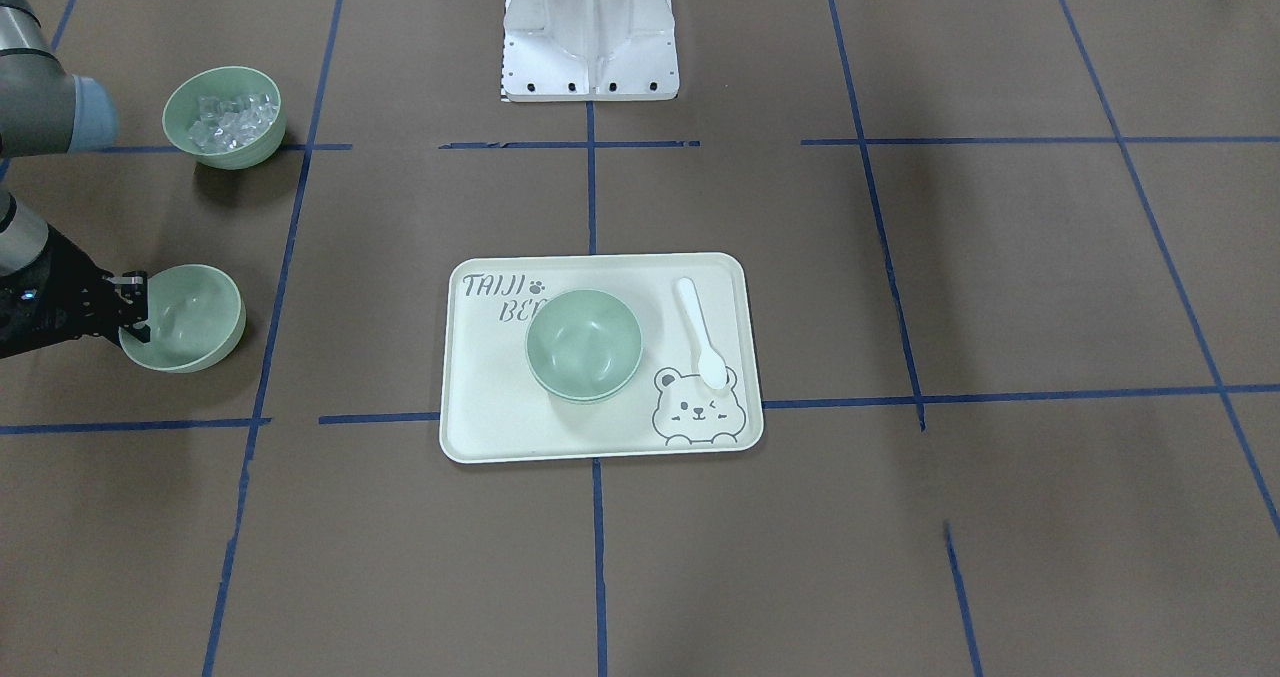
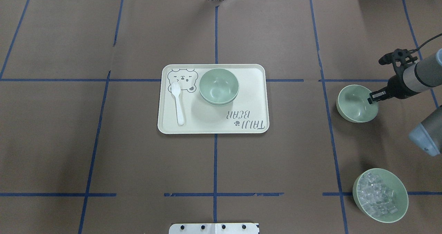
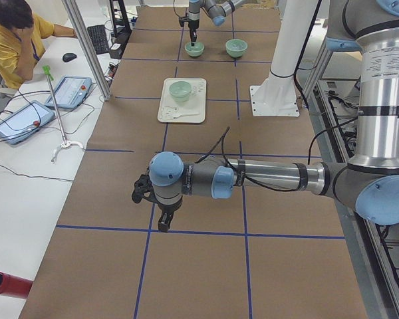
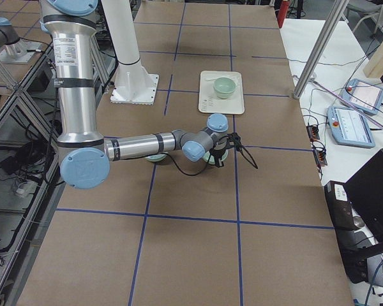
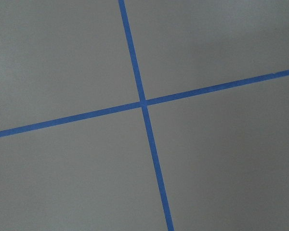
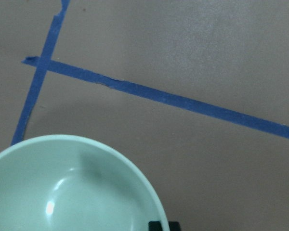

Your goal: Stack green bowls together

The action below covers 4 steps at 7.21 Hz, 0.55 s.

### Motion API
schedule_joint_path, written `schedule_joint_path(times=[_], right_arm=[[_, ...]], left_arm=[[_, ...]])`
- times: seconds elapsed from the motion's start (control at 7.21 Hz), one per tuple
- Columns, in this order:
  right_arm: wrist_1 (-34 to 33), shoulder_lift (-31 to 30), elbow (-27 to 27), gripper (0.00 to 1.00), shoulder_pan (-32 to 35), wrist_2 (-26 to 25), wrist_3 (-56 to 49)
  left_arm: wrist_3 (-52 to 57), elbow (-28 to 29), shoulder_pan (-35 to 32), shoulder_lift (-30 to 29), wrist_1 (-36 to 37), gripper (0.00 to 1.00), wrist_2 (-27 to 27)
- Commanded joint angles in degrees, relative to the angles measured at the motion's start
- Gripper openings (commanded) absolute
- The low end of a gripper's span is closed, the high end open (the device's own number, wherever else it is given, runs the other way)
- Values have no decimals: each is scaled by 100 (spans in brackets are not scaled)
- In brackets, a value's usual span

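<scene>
Green bowls nest empty on tray; right hand pinches third bowl; left hand state unclear

The tray reads "TAIJI BEAR", with a paw mark. From the front, a green bowl hides the last letters.

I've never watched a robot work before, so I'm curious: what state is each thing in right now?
Nested green bowls: two, upright on the tray.
Third green bowl: off the tray, rim pinched by right tool.
Ice bowl: partly filled, upright.
Spoon: lying flat on tray.
Left tool: hovering away from the bowls; open or shut, cannot tell.
</scene>
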Motion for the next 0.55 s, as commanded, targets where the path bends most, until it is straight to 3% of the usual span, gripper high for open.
schedule_joint_path(times=[0.0,0.14,0.42], right_arm=[[-18,119,102,0,11,71,69],[-305,381,259,0,11,106,278],[-1445,1537,419,0,-120,106,1130]], left_arm=[[-9,-9,3,-3,-1,100,-5],[0,-9,3,-3,51,100,4],[0,184,-6,85,78,100,21]])
